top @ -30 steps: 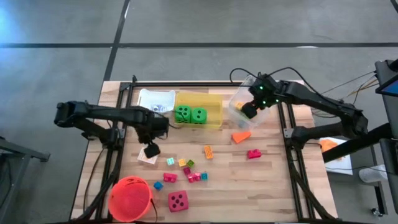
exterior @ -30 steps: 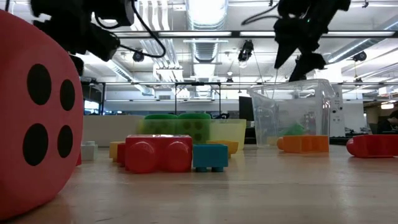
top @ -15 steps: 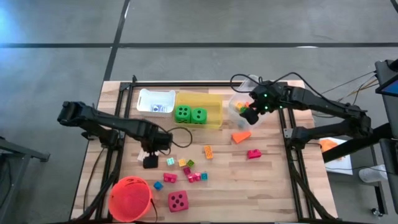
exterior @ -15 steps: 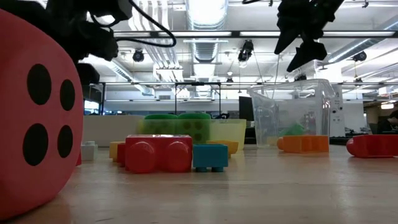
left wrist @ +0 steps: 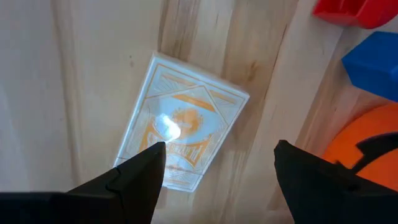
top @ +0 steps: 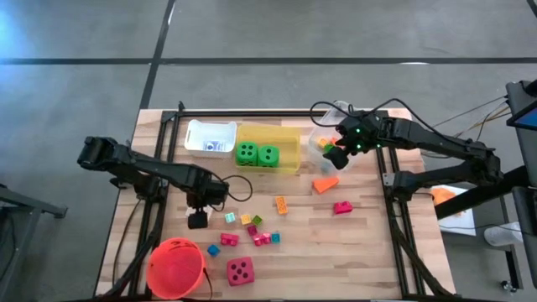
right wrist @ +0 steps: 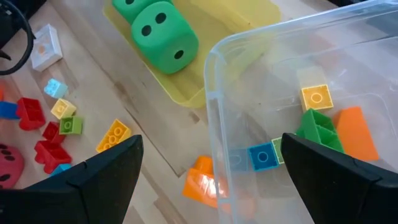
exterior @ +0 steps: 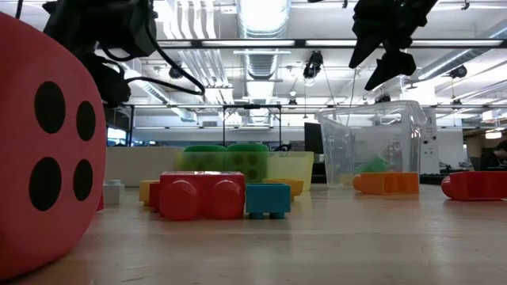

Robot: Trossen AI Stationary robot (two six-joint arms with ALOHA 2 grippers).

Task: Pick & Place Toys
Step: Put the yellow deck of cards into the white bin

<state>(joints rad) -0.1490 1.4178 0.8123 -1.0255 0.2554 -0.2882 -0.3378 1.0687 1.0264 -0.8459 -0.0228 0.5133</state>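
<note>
Wooden table [top: 361, 243], left gripper [left wrist: 214, 171] above card [left wrist: 180, 127]

Left pincer [top: 198, 220] low beside orange-red bucket [top: 176, 267]; right pincer [top: 335, 154] over clear bin [top: 319, 139]; green dice [top: 257, 154] in yellow bin [top: 288, 134].

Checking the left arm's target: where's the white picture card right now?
The white picture card lies flat on the wooden table, directly under the open left tool; in the high view that's left of centre, above the orange-red bucket.
</note>
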